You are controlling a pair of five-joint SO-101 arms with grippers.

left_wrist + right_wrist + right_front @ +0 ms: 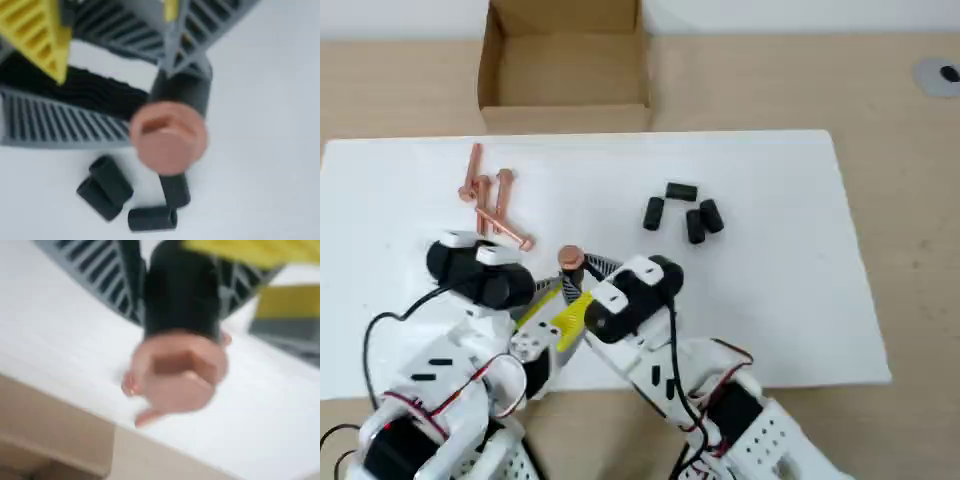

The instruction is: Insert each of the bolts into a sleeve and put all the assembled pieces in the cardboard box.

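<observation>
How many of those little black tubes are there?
5. Four black sleeves lie clustered on the white mat; the fifth black sleeve is around the raised copper bolt. More could hide under the arms.

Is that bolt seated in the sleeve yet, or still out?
In. The bolt head sits against the end of the sleeve, with no shank showing between them; both wrist views agree.

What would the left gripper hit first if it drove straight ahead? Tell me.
The left gripper would almost at once meet the copper bolt seated in the black sleeve right at its tip. Farther along lie the loose sleeves, though depth is hard to judge.
</observation>
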